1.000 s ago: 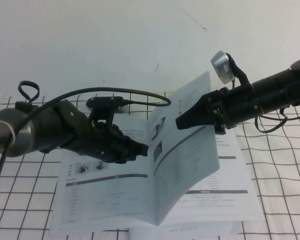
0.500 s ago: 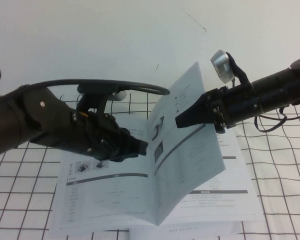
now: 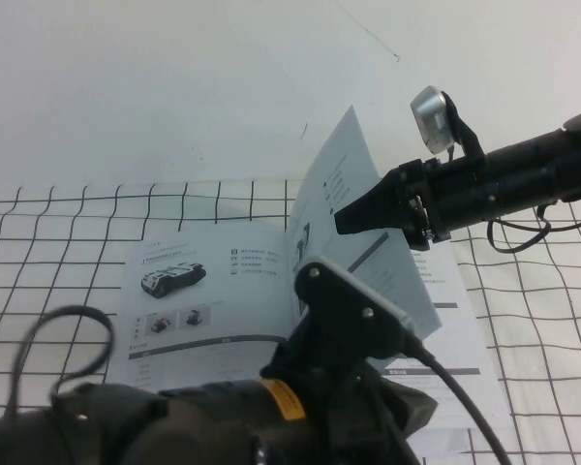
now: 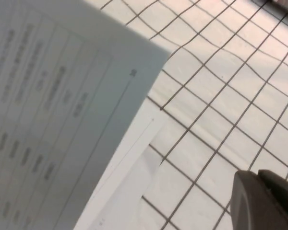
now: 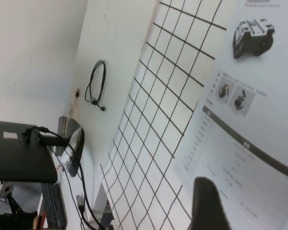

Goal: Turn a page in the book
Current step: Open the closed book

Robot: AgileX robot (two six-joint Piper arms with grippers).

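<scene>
The book [image 3: 189, 310] lies open on the grid cloth, its left side showing rover photos [image 3: 172, 275]. My right gripper [image 3: 345, 221] comes in from the right and is partly open at the page [image 3: 353, 179], holding it raised almost upright above the spine. One of its fingers [image 5: 207, 203] shows in the right wrist view, above the book's left side [image 5: 249, 91]. My left arm [image 3: 271, 407] fills the near foreground and its fingertips show there at its right end. In the left wrist view my left gripper [image 4: 265, 194] is shut and empty above the cloth, beside a corner of the book [image 4: 62, 96].
The black-lined grid cloth [image 3: 68, 232] covers the table up to a bare white strip at the back [image 3: 174, 87]. A plain white sheet [image 4: 129, 187] sticks out from under the book. Off the table's left end are a cable [image 5: 97, 86] and dark equipment [image 5: 19, 153].
My left arm has drawn back from over the book's left side toward the camera, uncovering the rover photos. The page has swung further upright and slightly left.
</scene>
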